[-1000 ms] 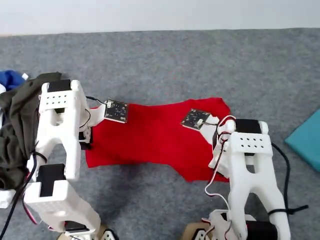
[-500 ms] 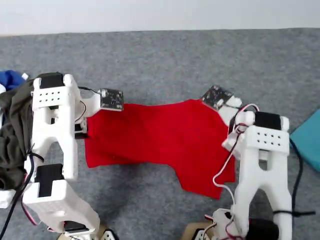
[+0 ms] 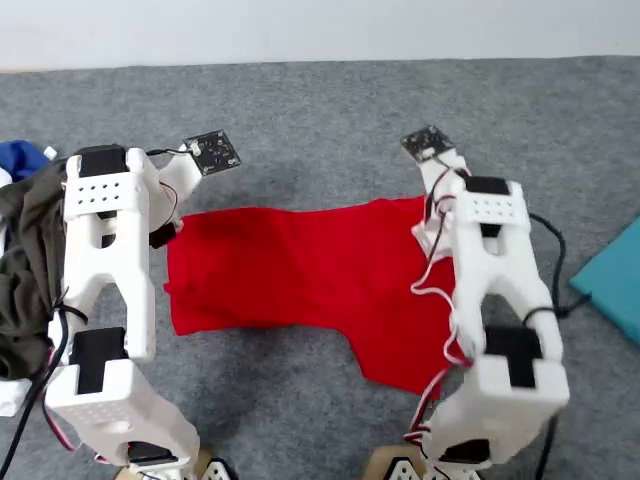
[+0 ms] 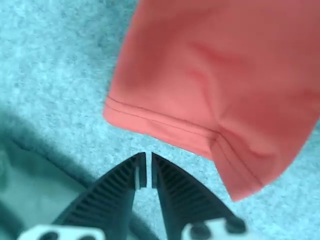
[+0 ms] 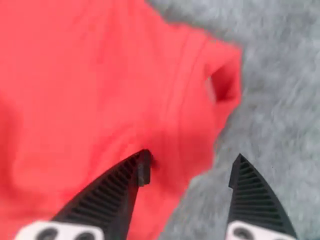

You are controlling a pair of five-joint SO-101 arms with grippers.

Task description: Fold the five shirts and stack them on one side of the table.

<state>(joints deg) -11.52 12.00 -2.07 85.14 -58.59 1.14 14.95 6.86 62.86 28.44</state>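
High view, red shirt (image 3: 290, 265) spread on table (image 3: 320, 120), left hand (image 4: 148, 162) clenched, right hand (image 5: 192, 156) released

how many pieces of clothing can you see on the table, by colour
red shirt: 1
dark olive garment: 1
blue cloth: 1
teal cloth: 1
white cloth: 1
total: 5
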